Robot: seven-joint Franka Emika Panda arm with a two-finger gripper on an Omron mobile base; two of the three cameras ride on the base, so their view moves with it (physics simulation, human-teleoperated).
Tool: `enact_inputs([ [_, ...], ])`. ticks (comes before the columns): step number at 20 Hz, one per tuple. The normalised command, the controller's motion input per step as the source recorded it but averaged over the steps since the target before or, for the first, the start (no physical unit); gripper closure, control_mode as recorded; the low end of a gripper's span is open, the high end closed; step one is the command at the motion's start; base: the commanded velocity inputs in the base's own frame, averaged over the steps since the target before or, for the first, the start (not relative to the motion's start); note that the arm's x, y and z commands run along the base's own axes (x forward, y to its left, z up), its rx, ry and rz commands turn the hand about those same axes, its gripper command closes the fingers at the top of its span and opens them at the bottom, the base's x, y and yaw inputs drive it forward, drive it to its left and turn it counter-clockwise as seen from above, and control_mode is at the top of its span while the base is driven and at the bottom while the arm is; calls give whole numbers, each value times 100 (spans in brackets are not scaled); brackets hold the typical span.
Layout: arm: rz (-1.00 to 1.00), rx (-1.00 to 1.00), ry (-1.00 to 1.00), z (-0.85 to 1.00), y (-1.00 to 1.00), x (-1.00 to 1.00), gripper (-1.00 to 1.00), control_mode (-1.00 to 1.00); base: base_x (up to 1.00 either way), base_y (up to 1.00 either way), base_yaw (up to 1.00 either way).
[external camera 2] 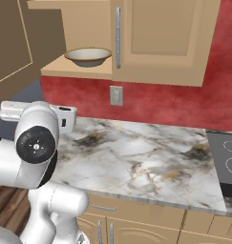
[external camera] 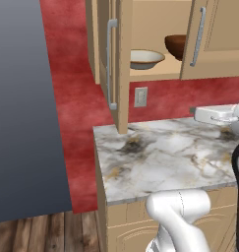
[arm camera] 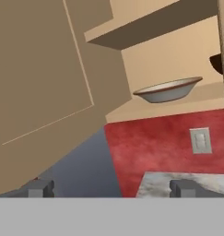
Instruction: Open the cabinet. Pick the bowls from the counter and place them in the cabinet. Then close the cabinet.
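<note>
Empty and spread wide, the end effector (arm camera: 111,188) hung just below the cabinet (external camera: 209,39), facing the swung-out left door (arm camera: 39,92) with its fingertips (arm camera: 39,188) well apart. Both bowls sat inside the cabinet on its bottom shelf (external camera: 153,73), the cream bowl (external camera: 145,58) nearer the open left door and the brown bowl (external camera: 176,46) partly behind the right door (external camera: 214,37). With the worktop (external camera: 165,157) below the cabinet bare of bowls, placing looked done and only closing the cabinet seemed left.
</note>
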Motion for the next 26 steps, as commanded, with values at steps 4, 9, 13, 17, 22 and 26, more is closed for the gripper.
enact_inputs([
  [4, 0, 0, -5, 0, 33, -33, -100, -100, 0, 0, 0],
  [9, 0, 0, -7, 0, 30, -33, -100, -100, 0, 0, 0],
  [13, 0, 0, -8, 0, 34, -27, -100, -100, 0, 0, 0],
  [17, 0, 0, -9, 0, 32, -21, -100, -100, 0, 0, 0],
  [22, -1, 0, -9, 0, 25, -17, -100, -100, 0, 0, 0],
  [26, -2, 0, -10, 0, 19, -16, -100, -100, 0, 0, 0],
])
